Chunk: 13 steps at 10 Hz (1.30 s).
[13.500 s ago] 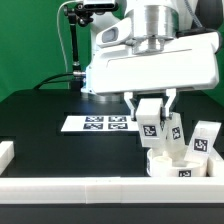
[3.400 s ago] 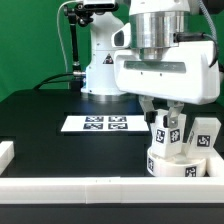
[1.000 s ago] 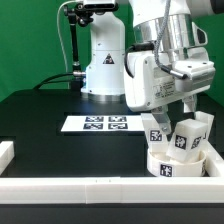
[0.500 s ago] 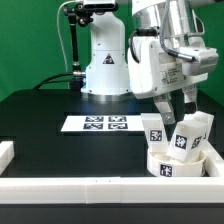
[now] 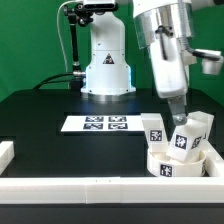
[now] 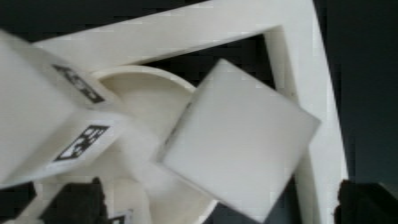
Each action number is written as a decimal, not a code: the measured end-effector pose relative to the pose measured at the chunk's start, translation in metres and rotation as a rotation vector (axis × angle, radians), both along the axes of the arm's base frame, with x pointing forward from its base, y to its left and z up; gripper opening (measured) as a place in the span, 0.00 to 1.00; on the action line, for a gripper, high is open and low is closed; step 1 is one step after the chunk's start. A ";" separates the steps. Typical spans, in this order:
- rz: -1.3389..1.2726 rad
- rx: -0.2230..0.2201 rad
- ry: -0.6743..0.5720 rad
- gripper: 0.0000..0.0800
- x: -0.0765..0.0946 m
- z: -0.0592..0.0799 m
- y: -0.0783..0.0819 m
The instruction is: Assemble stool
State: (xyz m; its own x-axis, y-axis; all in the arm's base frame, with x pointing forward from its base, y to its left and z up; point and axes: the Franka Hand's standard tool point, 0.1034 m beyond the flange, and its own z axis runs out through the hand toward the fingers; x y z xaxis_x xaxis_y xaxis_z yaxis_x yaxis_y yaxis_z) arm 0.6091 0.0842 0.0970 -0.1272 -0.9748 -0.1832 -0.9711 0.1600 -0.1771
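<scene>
In the exterior view, my gripper (image 5: 178, 108) is hanging just above the legs, tilted, with the arm reaching down from twelve o'clock. I cannot tell here whether the fingers are apart or together; they are blurring into one dark tip. The seat (image 5: 176, 163) is sitting on the black table (image 5: 50, 125) at about four o'clock from the scene's centre, pressed into the corner of the white rail (image 5: 90, 189). One leg (image 5: 153, 130) is standing upright at the seat's ten o'clock edge, another leg (image 5: 182, 139) is leaning at its middle, and a third leg (image 5: 202, 128) is rising at its two o'clock. The marker board (image 5: 100, 123) is lying flat, well apart, toward nine o'clock from the seat.

In the wrist view, a tilted leg (image 6: 240, 130) is filling the middle, with a tagged leg (image 6: 54, 115) beside it and the seat's rim (image 6: 134, 90) curving between them. My dark fingertips (image 6: 71, 198) are showing apart, holding nothing.
</scene>
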 end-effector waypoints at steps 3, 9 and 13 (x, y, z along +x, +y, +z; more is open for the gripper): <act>0.359 -0.115 -0.030 0.81 0.000 0.002 0.015; 0.847 -0.217 -0.099 0.81 0.002 0.003 0.015; 1.135 -0.280 -0.131 0.81 0.003 0.002 0.007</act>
State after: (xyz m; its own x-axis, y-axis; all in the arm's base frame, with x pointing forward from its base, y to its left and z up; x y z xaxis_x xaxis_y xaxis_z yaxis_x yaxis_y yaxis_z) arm 0.6117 0.0915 0.0991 0.8440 -0.5254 0.1081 -0.5036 -0.8455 -0.1775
